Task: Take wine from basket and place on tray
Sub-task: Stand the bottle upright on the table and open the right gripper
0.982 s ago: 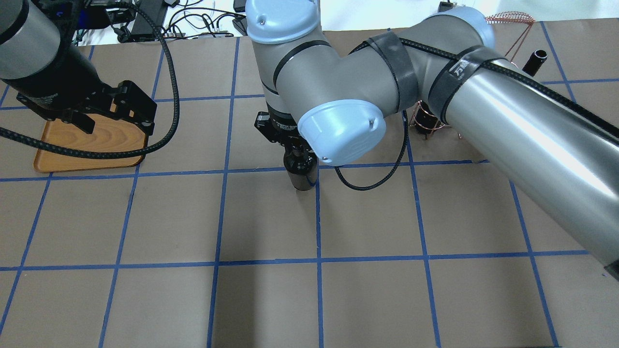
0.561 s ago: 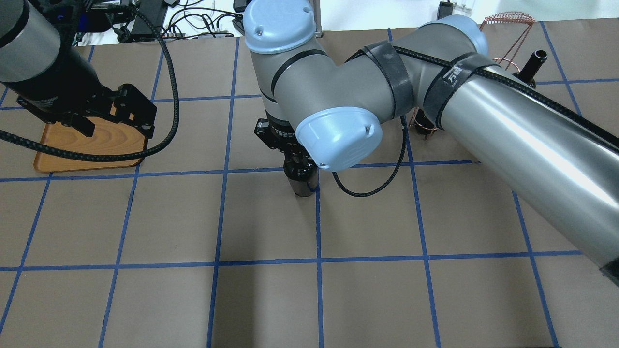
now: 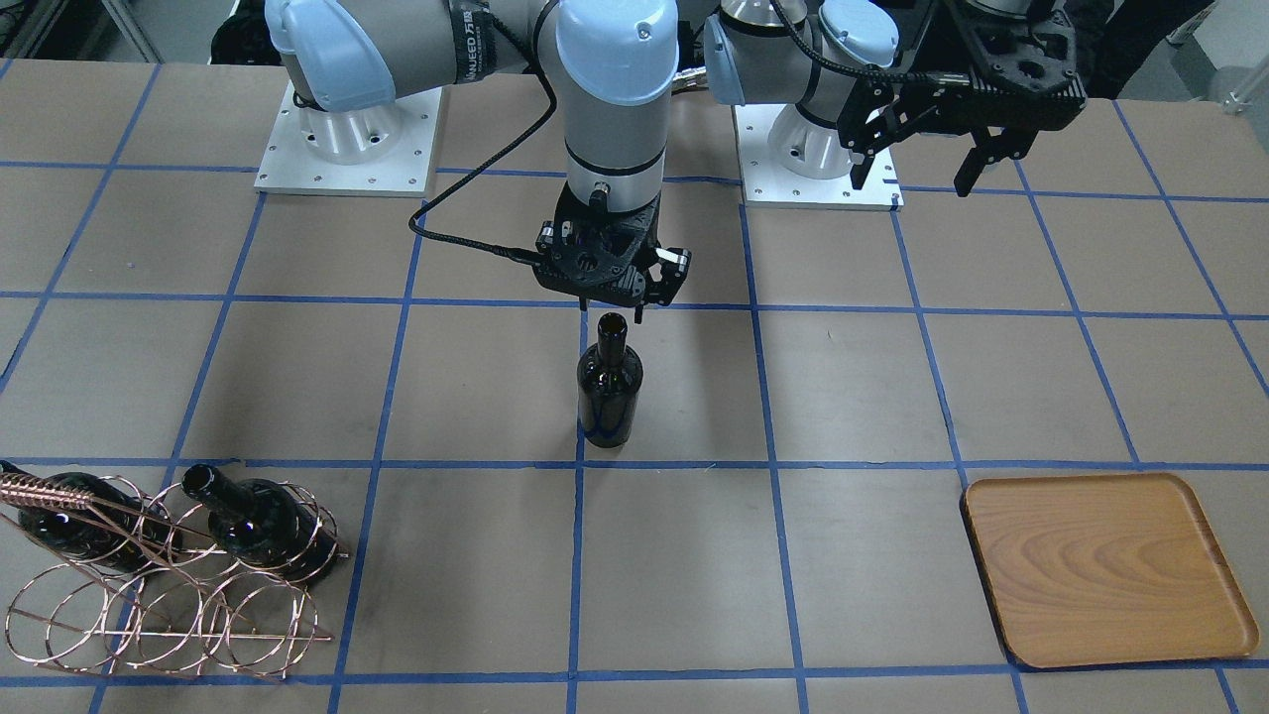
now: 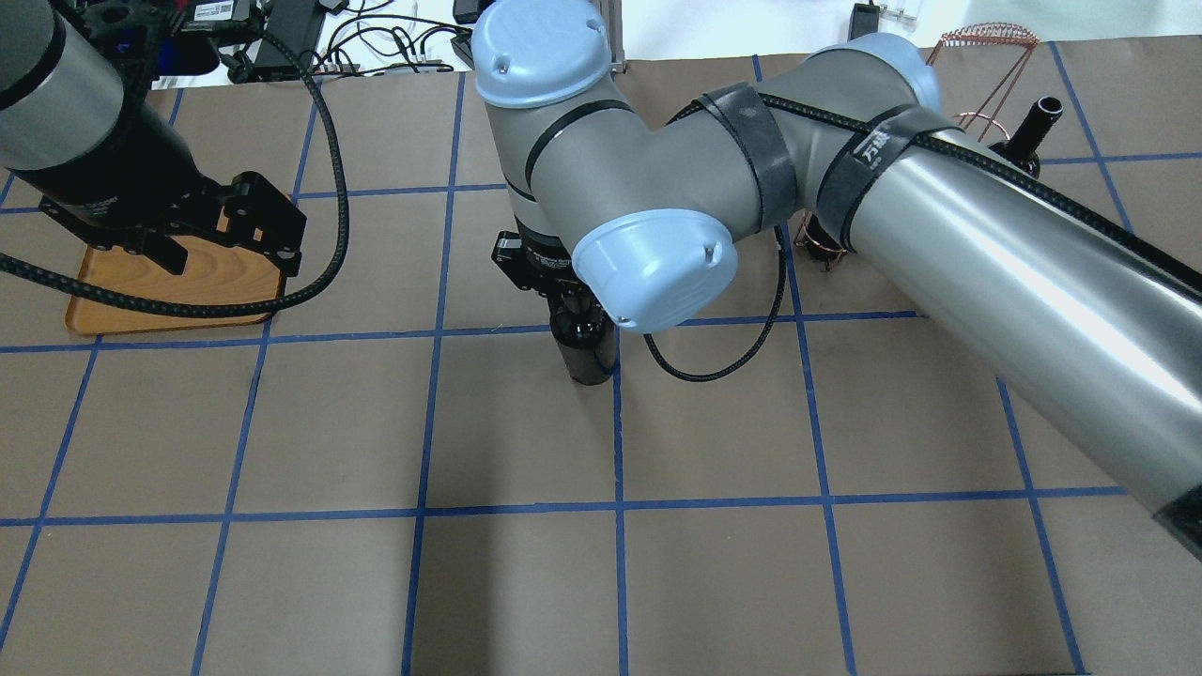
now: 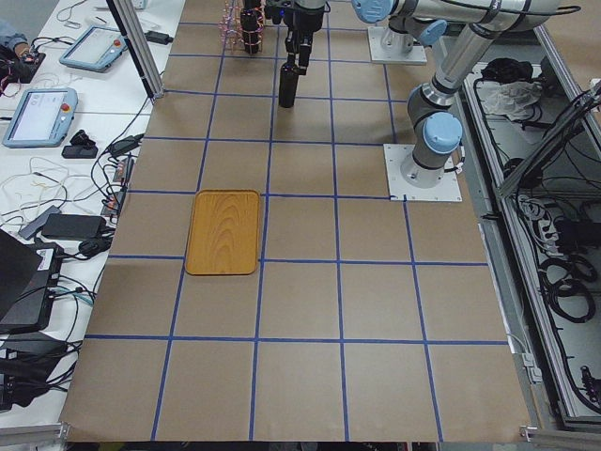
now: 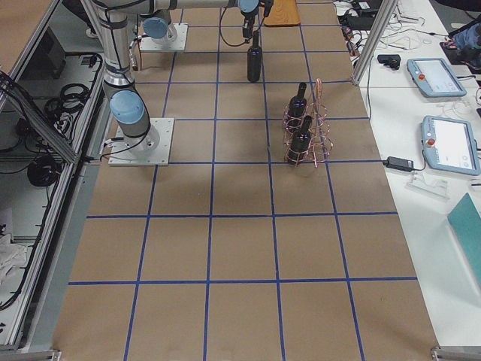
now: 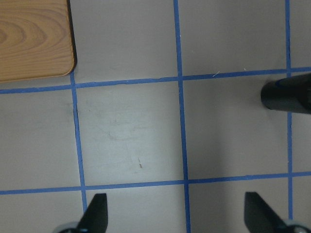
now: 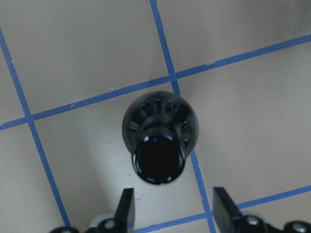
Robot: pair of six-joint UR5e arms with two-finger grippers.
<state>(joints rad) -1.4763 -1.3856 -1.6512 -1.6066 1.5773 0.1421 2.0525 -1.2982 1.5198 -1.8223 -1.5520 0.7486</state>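
Observation:
A dark wine bottle (image 3: 609, 392) stands upright on the table near mid-table, on a blue tape line; it also shows in the overhead view (image 4: 587, 361). My right gripper (image 3: 610, 297) is open just above its mouth, touching nothing; the right wrist view shows the bottle's mouth (image 8: 160, 158) ahead of the spread fingers (image 8: 126, 208). My left gripper (image 3: 914, 169) is open and empty, high above the table. The wooden tray (image 3: 1105, 570) lies empty. The copper wire basket (image 3: 169, 585) holds two more bottles (image 3: 268, 526).
The left wrist view shows the tray's corner (image 7: 34, 39) and the standing bottle (image 7: 286, 94) at its right edge. The right arm's black cable (image 4: 714, 361) hangs by the bottle. The basket's coil handle (image 4: 991, 38) rises at the far right.
The right wrist and the bottle under it have shifted slightly toward the near side in the overhead view. The left gripper has drifted a little. The basket and tray have not moved.

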